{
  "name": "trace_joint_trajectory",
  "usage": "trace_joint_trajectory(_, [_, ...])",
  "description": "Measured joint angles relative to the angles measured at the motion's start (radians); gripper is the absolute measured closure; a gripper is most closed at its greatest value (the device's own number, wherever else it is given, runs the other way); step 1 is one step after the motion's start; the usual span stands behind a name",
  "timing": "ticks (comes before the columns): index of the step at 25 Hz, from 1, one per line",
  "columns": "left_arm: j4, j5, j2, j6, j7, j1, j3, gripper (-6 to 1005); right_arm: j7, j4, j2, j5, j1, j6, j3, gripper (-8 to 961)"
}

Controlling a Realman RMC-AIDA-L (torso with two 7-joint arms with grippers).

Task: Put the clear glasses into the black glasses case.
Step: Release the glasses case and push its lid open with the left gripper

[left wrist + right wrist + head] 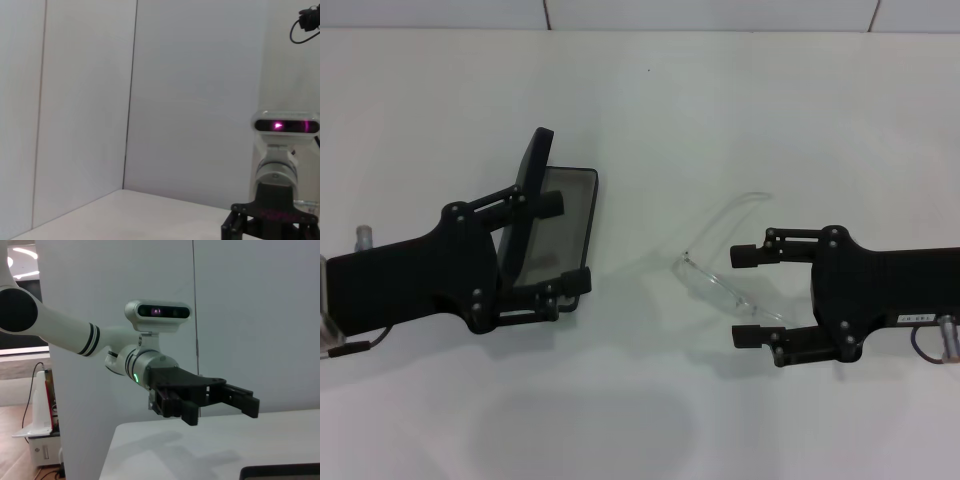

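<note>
The black glasses case (570, 210) lies open left of the table's middle, its lid standing up at its left side and the grey lining showing. My left gripper (560, 243) is open, one finger over the lining and the other at the case's near edge. The clear glasses (720, 285) lie on the table right of the middle, one thin arm reaching toward the back. My right gripper (742, 295) stands open, its fingers on either side of the right end of the glasses. The right wrist view shows the left gripper (222, 410) and a corner of the case (280, 472).
The white table (640, 110) runs back to a pale wall. In the left wrist view the right arm's black gripper (272, 222) sits below its wrist camera. Off the table's side in the right wrist view stands a white stand with cables (37, 425).
</note>
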Motion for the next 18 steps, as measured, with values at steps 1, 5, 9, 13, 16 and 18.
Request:
trace_joint_trajectory(1, [0.000,0.000,0.000,-0.004,0.000,-0.001,0.000,124,0.000,0.000,0.000,0.002,0.000,0.000,0.000,206])
trace_joint_trajectory(5, [0.000,0.000,0.000,-0.011,0.001,-0.003,-0.001,125,0.000,0.001,0.000,0.010,-0.005,0.000,0.000,206])
trace_joint_trajectory(9, [0.000,-0.004,0.000,-0.013,-0.011,-0.009,-0.001,126,0.000,0.021,0.000,0.010,-0.002,0.000,0.000,205])
trace_joint_trajectory(13, [0.011,-0.077,0.002,-0.043,-0.135,-0.013,-0.003,127,0.000,0.025,0.000,0.011,-0.001,0.000,0.000,205])
trace_joint_trajectory(16, [0.075,-0.098,0.015,-0.107,-0.389,-0.039,-0.015,128,0.000,0.028,0.000,0.015,-0.001,0.000,0.000,206])
trace_joint_trajectory(18, [0.125,-0.056,0.032,-0.150,-0.585,-0.081,-0.037,129,0.000,0.037,0.000,0.022,0.000,-0.002,-0.001,206])
